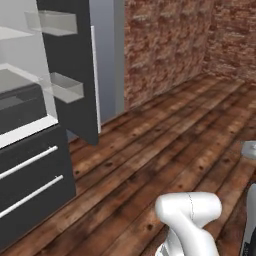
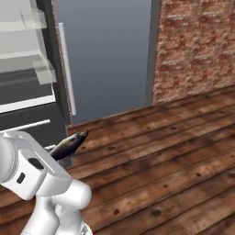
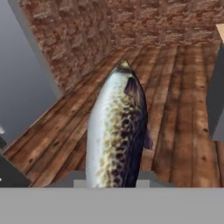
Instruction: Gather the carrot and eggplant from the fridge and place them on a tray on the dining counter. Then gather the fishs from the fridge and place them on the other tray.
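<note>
A: Where's the fish [image 3: 117, 131] rn?

B: In the gripper [image 3: 109, 183]. Hand view has it rising straight up from btwn the two finger tips, nose pointing away over the wood floor [image 3: 175, 109]. Pale silvery belly on one flank, brown speckles in the middle, dark back w/ a small fin on the other.

A: Jaws?

B: Nearly together, pinching the fish at its tail end. Tips themselves are mostly hidden behind the body, so can't see exact contact.

A: And relative to the fridge [image 1: 35, 125]?

B: Out of it. Right base view shows the fish [image 2: 69, 144] sticking up at a slant past the arm's [image 2: 32, 174] white wrist, just in front of the fridge's dark lower section, near the bottom end of the open door's [image 2: 105, 55] pale bar handle [image 2: 66, 69]. Held in the air, touching nothing but the gripper.

A: Fridge state?

B: One door swung open. Left base view: clear door bins [image 1: 60, 22] on the inner side of the dark door, white shelves inside, two drawer bars [image 1: 30, 162] lower down on the front.

A: Anything else around?

B: Brick wall [image 1: 170, 45] beyond the fridge, plank floor running out from its foot. In the hand view a grey block w/ a light top edge [image 3: 216, 87] sits far from the fridge side; can't tell for sure what it is.
</note>
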